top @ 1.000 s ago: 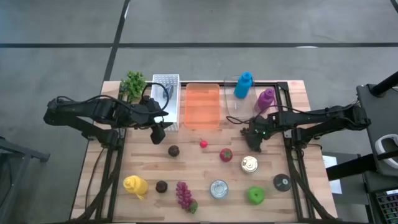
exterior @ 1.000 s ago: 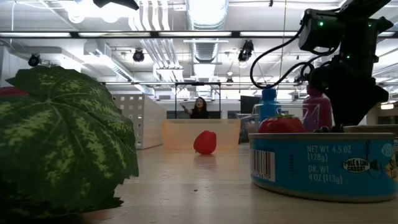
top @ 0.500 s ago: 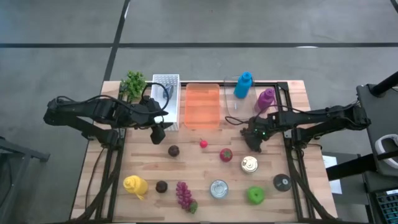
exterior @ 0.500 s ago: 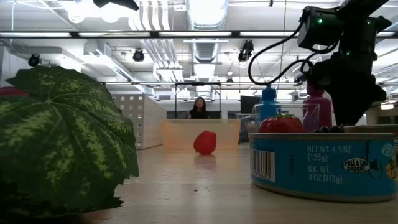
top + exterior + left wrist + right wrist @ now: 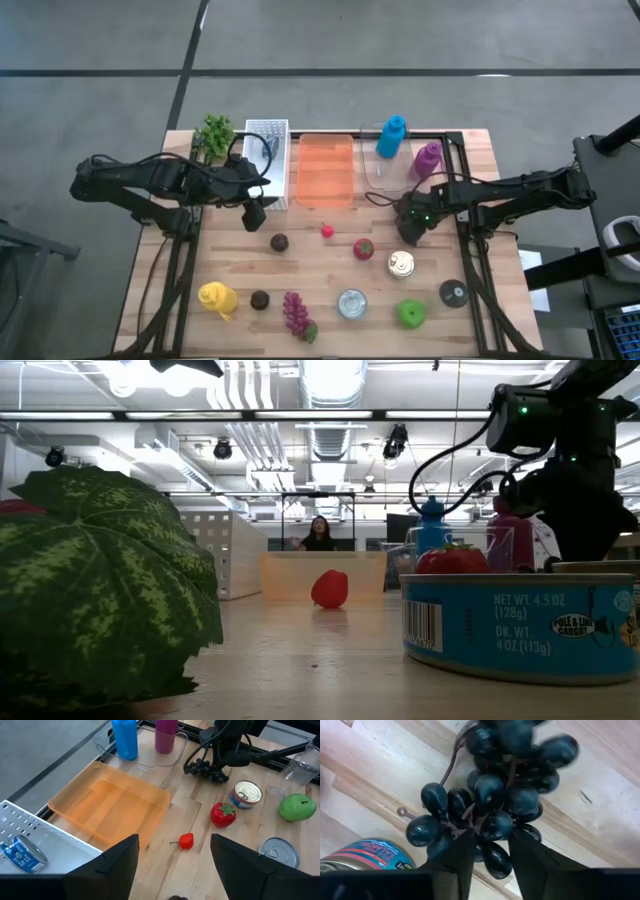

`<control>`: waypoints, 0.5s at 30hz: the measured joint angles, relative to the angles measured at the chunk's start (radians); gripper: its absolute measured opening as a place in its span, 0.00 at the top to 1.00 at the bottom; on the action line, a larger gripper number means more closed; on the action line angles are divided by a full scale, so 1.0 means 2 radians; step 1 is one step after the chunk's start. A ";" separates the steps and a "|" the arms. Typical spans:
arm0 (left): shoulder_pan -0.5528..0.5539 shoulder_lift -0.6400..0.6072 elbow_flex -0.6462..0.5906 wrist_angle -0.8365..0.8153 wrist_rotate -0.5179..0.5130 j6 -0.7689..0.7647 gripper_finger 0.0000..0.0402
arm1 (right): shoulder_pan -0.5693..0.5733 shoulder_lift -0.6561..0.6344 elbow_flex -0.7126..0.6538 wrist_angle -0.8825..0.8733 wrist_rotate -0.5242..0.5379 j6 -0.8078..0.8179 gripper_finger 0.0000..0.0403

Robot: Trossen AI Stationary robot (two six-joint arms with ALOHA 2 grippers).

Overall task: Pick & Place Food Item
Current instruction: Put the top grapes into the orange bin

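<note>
A bunch of dark grapes (image 5: 495, 805) sits between my right gripper's (image 5: 490, 847) fingers, right of the table's middle; the left wrist view shows the same grapes (image 5: 202, 767) under that gripper (image 5: 220, 757). A tuna can (image 5: 401, 264) and a tomato (image 5: 363, 248) stand just nearer than it. My right gripper (image 5: 408, 230) is closing on the grapes. My left gripper (image 5: 258, 208) waits open beside the white bin (image 5: 266, 135), holding nothing. An orange tray (image 5: 325, 170) lies at the far middle. My right gripper is closing on the grape bunch between its two fingers, on berries at one side of the cluster (image 5: 492, 827), coming from above and pointing down. The bare stem (image 5: 454, 757) sticks out away from the fingers. The bunch is close to the table; whether it hangs clear I cannot tell.
A clear container (image 5: 385, 170) with a blue bottle (image 5: 392, 136) and a purple bottle (image 5: 428, 158) stands far right. Near the front edge lie a can (image 5: 351, 303), green apple (image 5: 411, 314), purple grapes (image 5: 297, 313) and a yellow item (image 5: 217, 298). A small red pepper (image 5: 327, 232) lies mid-table.
My right gripper has shifted slightly toward the table's right with the grapes still between its fingers. The left arm has kept still.
</note>
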 joint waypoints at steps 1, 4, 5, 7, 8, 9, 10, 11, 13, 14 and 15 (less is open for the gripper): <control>0.000 0.000 0.000 0.000 0.000 0.000 0.39 | 0.000 0.000 0.000 0.000 -0.001 0.000 0.76; 0.000 0.000 0.000 0.000 0.000 -0.004 0.41 | 0.000 0.000 0.000 0.001 -0.002 0.000 0.85; 0.000 0.000 0.000 0.000 0.000 -0.004 0.41 | 0.000 0.000 0.000 0.001 -0.002 0.000 0.88; 0.000 0.000 0.000 0.000 0.000 -0.004 0.42 | 0.000 0.000 0.000 0.002 -0.003 0.000 0.95; 0.000 0.000 0.000 0.000 0.000 -0.004 0.42 | 0.000 0.000 0.000 0.002 -0.003 -0.002 0.96; 0.000 0.000 0.000 0.000 0.000 -0.004 0.42 | 0.000 0.000 0.000 0.002 -0.003 -0.002 0.96; 0.000 0.000 0.000 0.000 0.000 -0.004 0.43 | 0.000 0.000 0.000 0.002 -0.003 -0.002 0.96; 0.000 0.000 0.000 0.000 0.000 -0.004 0.43 | 0.000 0.000 0.000 0.002 -0.003 -0.002 0.96; 0.000 0.000 0.000 0.000 0.000 -0.004 0.43 | 0.000 0.000 0.000 0.003 -0.003 -0.003 0.96; 0.000 0.000 0.000 0.000 0.000 -0.004 0.43 | 0.000 0.000 0.000 0.003 -0.003 -0.003 0.96; 0.000 0.000 0.000 0.000 0.000 -0.004 0.43 | 0.000 0.000 0.000 0.003 -0.003 -0.004 0.96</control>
